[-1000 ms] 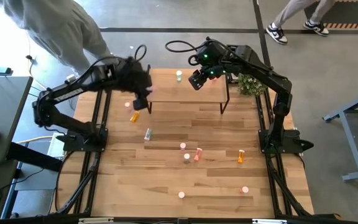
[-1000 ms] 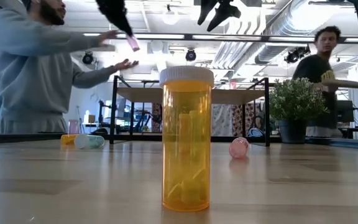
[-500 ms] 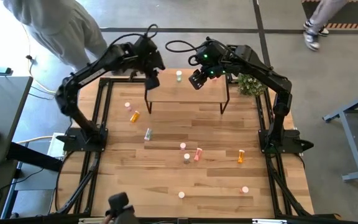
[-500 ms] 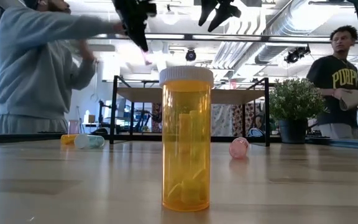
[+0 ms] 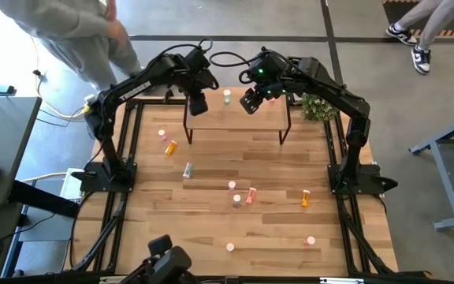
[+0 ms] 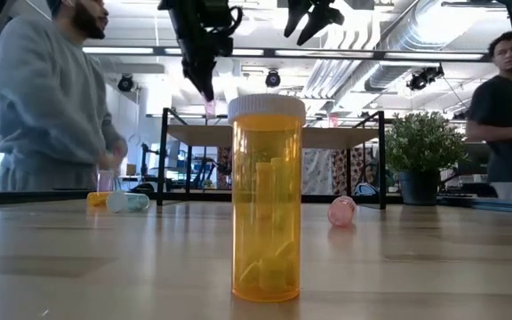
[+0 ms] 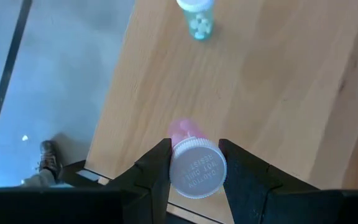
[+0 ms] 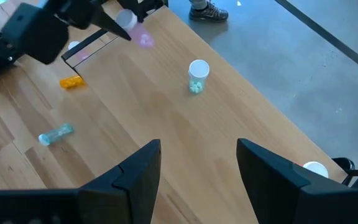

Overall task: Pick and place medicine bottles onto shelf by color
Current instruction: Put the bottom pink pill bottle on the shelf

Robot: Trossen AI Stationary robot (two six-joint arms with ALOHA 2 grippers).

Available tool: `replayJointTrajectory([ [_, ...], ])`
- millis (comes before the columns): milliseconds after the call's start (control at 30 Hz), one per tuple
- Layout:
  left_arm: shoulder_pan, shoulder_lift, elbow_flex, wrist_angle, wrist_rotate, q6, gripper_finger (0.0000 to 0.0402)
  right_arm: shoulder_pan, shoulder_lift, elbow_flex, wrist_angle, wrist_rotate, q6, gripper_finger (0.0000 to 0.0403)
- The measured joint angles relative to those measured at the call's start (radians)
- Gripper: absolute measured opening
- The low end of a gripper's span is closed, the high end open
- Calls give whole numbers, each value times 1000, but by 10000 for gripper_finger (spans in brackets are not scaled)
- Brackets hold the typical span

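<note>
My left gripper (image 5: 198,105) hangs over the left end of the shelf (image 5: 239,114), shut on a pink medicine bottle (image 7: 183,131) with a white cap. In the low view this bottle (image 6: 210,108) shows just under the fingers, above the shelf top. A pale green bottle (image 5: 227,95) stands upright on its base on the shelf's far side (image 8: 197,74). My right gripper (image 5: 251,101) hovers open over the shelf's right half, with nothing between its fingers (image 8: 197,168). Several more bottles lie or stand on the tabletop. My left gripper pinches the pink bottle's white cap (image 7: 196,169) between its two fingers (image 7: 157,169), one on each side of the cap's rim. The fingers slant steeply down from above. The pink body points down beyond the fingertips, lifted clear of the shelf.
On the tabletop are an orange bottle (image 5: 171,147), a pale green one lying down (image 5: 187,170), pink and red-pink ones (image 5: 251,195) and an orange one (image 5: 306,197). A large orange bottle (image 6: 268,200) fills the low view. A plant (image 5: 315,106) stands right of the shelf. A person (image 5: 77,31) stands at the far left.
My left gripper has carried the pink bottle from over the table beside the shelf toward the far edge and right, and now hangs over the shelf's left end. It has come down somewhat and tipped steeper. The person at the far left has drawn an arm back.
</note>
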Motion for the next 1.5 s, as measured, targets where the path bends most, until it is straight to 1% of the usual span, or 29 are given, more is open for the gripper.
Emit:
replayJointTrajectory([
  [233,28,42,0,0,-1,-4,116,0,0,0,0,12,-43,201],
  [467,48,48,0,0,0,-18,116,0,0,0,0,16,-81,201],
  [667,49,48,0,-12,69,-12,116,0,0,0,0,17,-136,201],
  [967,56,52,0,-13,70,-18,116,0,0,0,0,19,-201,201],
  [1500,75,52,0,-13,74,-18,115,0,0,0,11,18,-206,201],
])
